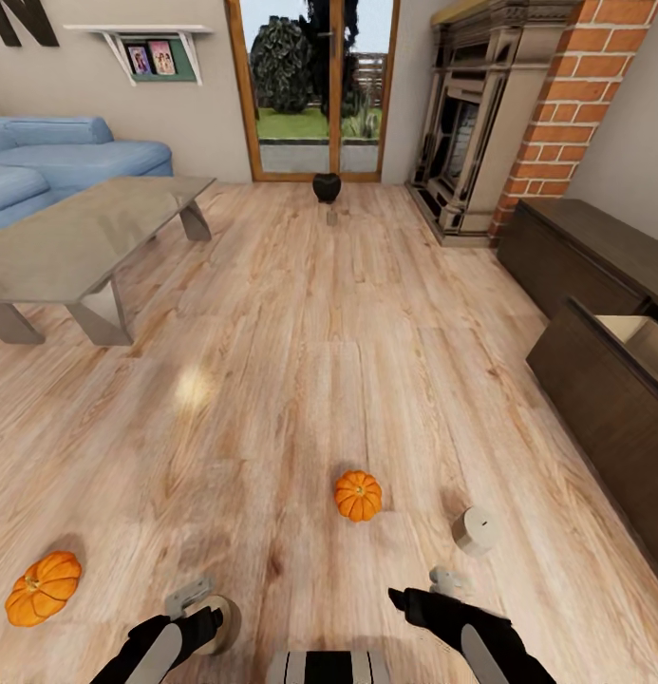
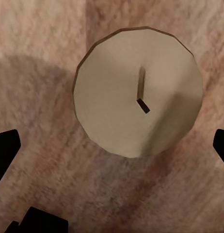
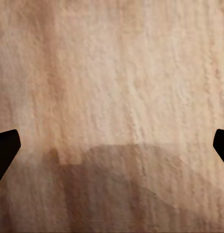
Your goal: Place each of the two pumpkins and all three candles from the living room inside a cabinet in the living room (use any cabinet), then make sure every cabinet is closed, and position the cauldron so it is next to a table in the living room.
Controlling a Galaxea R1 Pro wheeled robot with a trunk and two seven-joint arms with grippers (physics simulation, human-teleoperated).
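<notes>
Both sets of fingers show at the lower edge of the head view: the left gripper (image 1: 207, 622) at 7 o'clock, hanging over a candle (image 1: 217, 622) on the wood floor (image 1: 300, 380), the right gripper (image 1: 404, 600) at 5 o'clock, how far either is spread cannot be told here. One pumpkin (image 1: 358, 495) lies at 6 o'clock, another pumpkin (image 1: 43, 588) at 8 o'clock, a second candle (image 1: 476, 529) at 4 o'clock. The cauldron (image 1: 327, 186) stands far off at 12 o'clock by the glass door (image 1: 314, 90), a third small candle (image 1: 331, 218) just before it. The coffee table (image 1: 82, 233) sits at 10 o'clock; the cabinet (image 1: 594, 361) at 3 o'clock has a drawer (image 1: 642, 337) pulled out. Left wrist view: fingertips (image 2: 6, 148) spread wide, holding nothing, the candle (image 2: 137, 90) beyond them, wick up. Right wrist view: fingertips (image 3: 5, 148) wide apart and empty over bare floor (image 3: 117, 87).
</notes>
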